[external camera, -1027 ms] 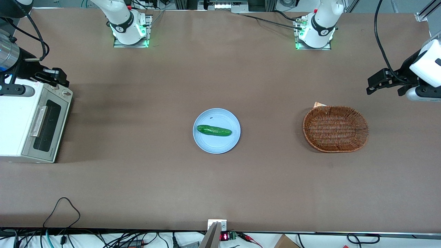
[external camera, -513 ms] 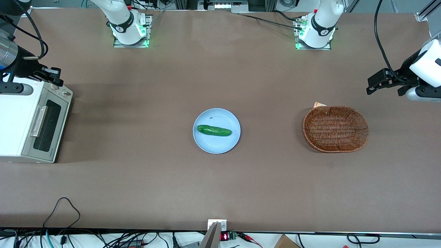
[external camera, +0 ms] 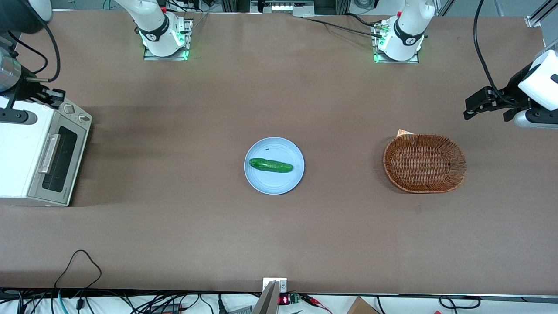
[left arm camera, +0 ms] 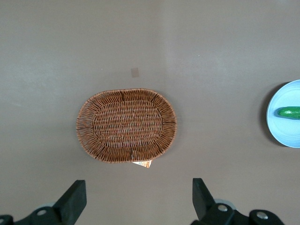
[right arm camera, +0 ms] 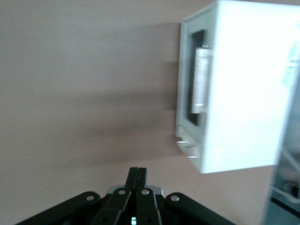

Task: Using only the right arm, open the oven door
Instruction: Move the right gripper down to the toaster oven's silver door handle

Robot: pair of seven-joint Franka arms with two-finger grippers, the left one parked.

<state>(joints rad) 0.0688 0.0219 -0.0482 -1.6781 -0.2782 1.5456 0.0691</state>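
Desk [external camera: 279, 96]: plain matte brown. Toaster oven [external camera: 17, 161]: white body; oven door [external camera: 59, 159] silver-grey frame, dark glass window, silver bar handle. Plate [external camera: 274, 183]: pale blue. Cucumber [external camera: 270, 165]: dark green, speckled. Basket [external camera: 424, 163]: reddish-brown woven wicker. Right arm [external camera: 11, 69]: silver wrist, black cable; black end effector [external camera: 51, 97], fingers pressed together.
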